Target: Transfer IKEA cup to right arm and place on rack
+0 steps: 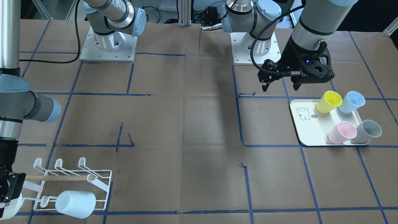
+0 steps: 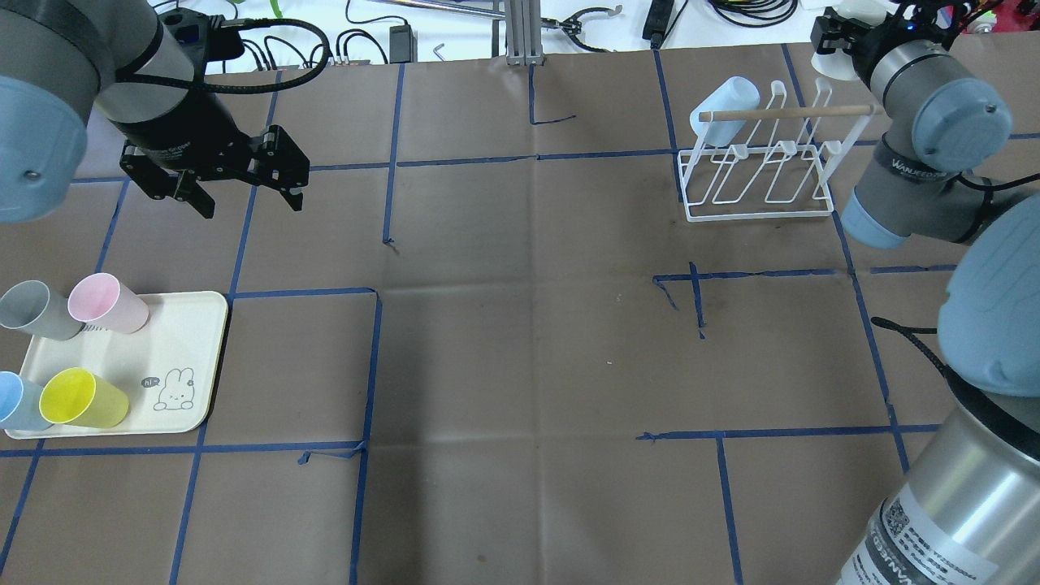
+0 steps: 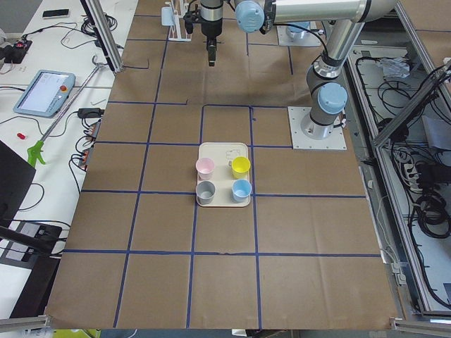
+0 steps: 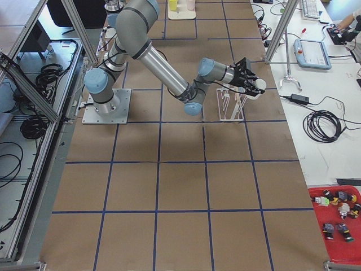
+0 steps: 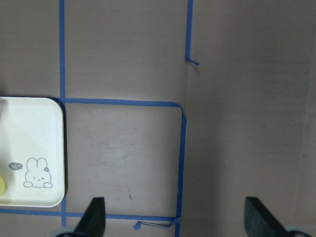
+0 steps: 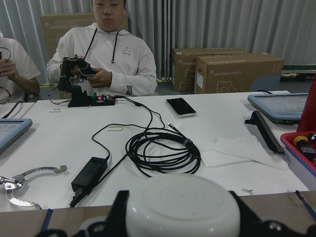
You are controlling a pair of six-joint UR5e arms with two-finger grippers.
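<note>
My right gripper (image 2: 837,36) is shut on a white cup (image 2: 827,63) and holds it at the far right end of the white wire rack (image 2: 760,183). In the right wrist view the cup's base (image 6: 182,202) fills the space between the fingers. In the front view the gripper (image 1: 9,186) and cup (image 1: 11,208) are at the bottom left, beside the rack (image 1: 102,183). A pale blue cup (image 2: 725,110) hangs on a prong at the rack's left end. My left gripper (image 2: 248,199) is open and empty above the table, beyond the tray.
A cream tray (image 2: 187,357) with a bunny drawing lies at the near left. It holds several cups: yellow (image 2: 81,398), blue (image 2: 16,402), pink (image 2: 106,302) and grey (image 2: 36,310). Blue tape lines mark the brown table. People sit at a white desk beyond the table's far edge.
</note>
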